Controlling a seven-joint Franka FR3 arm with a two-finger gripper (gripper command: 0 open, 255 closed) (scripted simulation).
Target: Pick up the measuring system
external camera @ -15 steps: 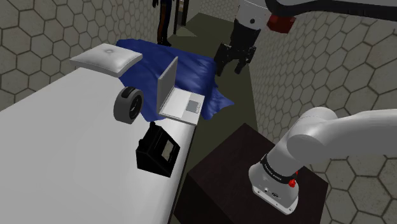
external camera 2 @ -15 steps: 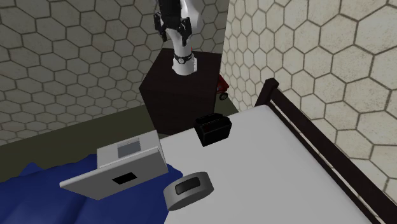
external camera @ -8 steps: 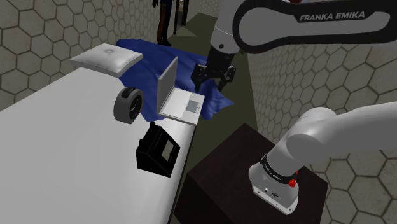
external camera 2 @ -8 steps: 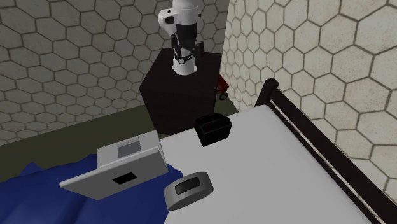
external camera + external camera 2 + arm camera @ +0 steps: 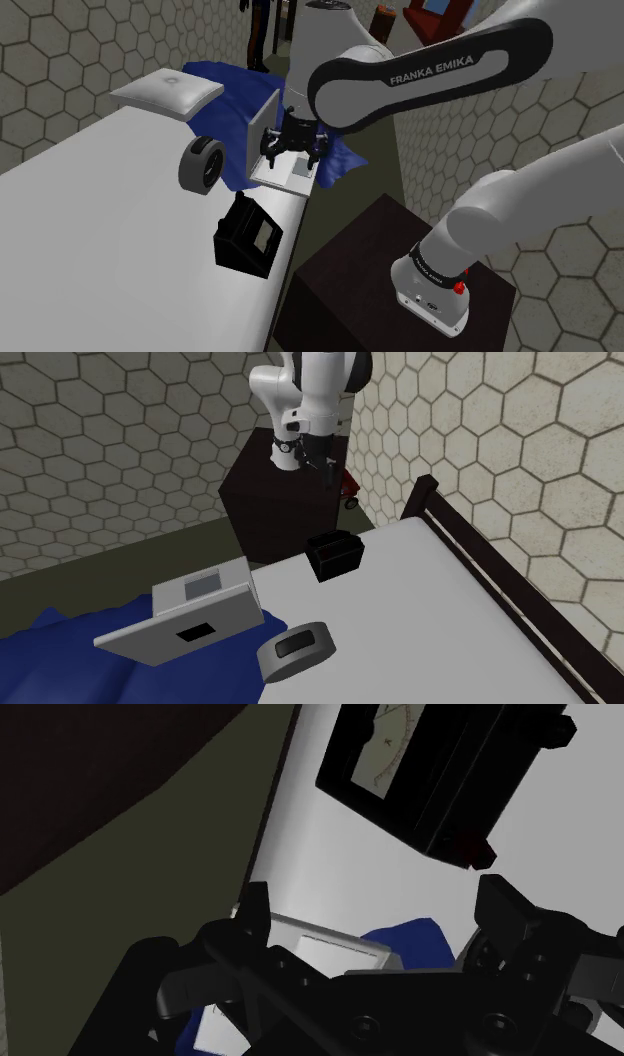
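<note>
The measuring system [image 5: 248, 240] is a black box with a pale dial face, standing at the white bed's [image 5: 100, 250] edge nearest the stand. In the second exterior view the black box [image 5: 335, 554] sits at the bed's [image 5: 420, 612] far edge. My gripper [image 5: 290, 150] hangs open high up, on the stand side of the meter and apart from it. In the second exterior view the gripper [image 5: 325, 464] points down in front of the stand. Along the open gripper [image 5: 380, 909], the meter [image 5: 430, 774] lies ahead, with nothing between the fingers.
An open grey laptop [image 5: 275, 145] rests on a blue blanket [image 5: 310, 110]. A grey wheel-shaped object [image 5: 203, 163] stands beside it, and a pillow [image 5: 167, 92] lies farther back. The dark stand [image 5: 400, 270] is close to the bed. A dark bed frame [image 5: 520, 602] runs along the bed's side.
The arm has swung down and toward the shoulder view's left, from over the floor strip to the stand side of the meter. The fingers stayed apart. Nothing on the bed moved.
</note>
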